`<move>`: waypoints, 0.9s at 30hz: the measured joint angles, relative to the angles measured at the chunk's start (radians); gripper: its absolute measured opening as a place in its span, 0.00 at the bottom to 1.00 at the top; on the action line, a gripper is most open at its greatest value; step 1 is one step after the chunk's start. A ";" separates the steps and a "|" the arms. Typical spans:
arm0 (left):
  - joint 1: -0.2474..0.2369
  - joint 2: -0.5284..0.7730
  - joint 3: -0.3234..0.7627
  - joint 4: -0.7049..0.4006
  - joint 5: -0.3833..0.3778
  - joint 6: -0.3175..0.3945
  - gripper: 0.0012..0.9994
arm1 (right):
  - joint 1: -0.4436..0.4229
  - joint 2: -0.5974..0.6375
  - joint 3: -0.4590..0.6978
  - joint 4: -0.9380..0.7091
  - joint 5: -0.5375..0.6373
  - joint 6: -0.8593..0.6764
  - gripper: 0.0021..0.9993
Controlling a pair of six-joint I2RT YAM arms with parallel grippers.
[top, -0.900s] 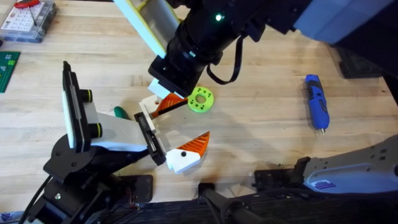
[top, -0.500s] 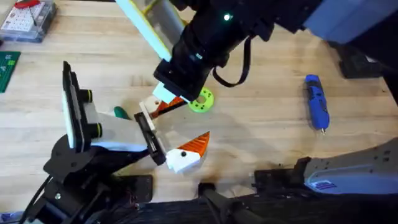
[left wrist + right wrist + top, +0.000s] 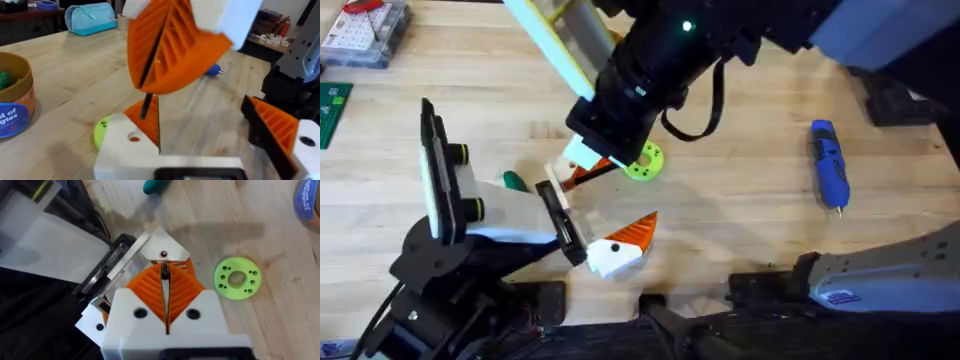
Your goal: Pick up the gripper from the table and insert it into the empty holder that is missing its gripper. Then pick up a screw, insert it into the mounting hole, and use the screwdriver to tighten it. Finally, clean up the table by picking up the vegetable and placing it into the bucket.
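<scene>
The holder is the head of my left arm. One gripper sits at the near end of its black plate. The other gripper, a white block with a hole, sits at the far end; the two orange fingers stand wide apart. My right gripper hovers just over that block, shut on a thin black screw whose tip points at the hole. The blue screwdriver lies on the table to the right. A green vegetable lies behind the holder. The bucket shows in the left wrist view.
A lime-green ring disc lies right beside the far gripper. A parts box and a green board sit at the far left. My right arm spans the middle of the table close under the camera.
Over the first half second my right gripper dropped a little toward the white block and now overlaps the disc's edge. Nothing has moved since.
</scene>
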State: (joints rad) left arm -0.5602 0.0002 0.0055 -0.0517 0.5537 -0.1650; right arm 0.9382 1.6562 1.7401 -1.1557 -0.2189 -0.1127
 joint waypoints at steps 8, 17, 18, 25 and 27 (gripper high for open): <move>0.000 0.000 0.000 0.000 0.000 0.000 0.99 | 0.000 0.000 0.000 0.004 0.000 0.000 0.01; 0.000 0.000 0.000 0.000 0.000 0.001 0.99 | 0.000 0.000 0.000 0.013 0.000 -0.004 0.01; 0.000 0.000 0.000 0.000 0.000 0.001 0.99 | 0.000 0.000 0.000 0.015 0.000 -0.004 0.01; 0.000 0.000 0.000 0.000 0.000 0.001 0.99 | 0.003 0.036 0.000 0.017 -0.020 -0.007 0.01; 0.000 0.000 0.000 0.000 0.000 0.001 0.99 | 0.004 0.056 0.000 0.013 -0.023 -0.008 0.01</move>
State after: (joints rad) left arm -0.5602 0.0002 0.0055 -0.0522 0.5537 -0.1643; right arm 0.9426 1.7121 1.7401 -1.1430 -0.2418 -0.1204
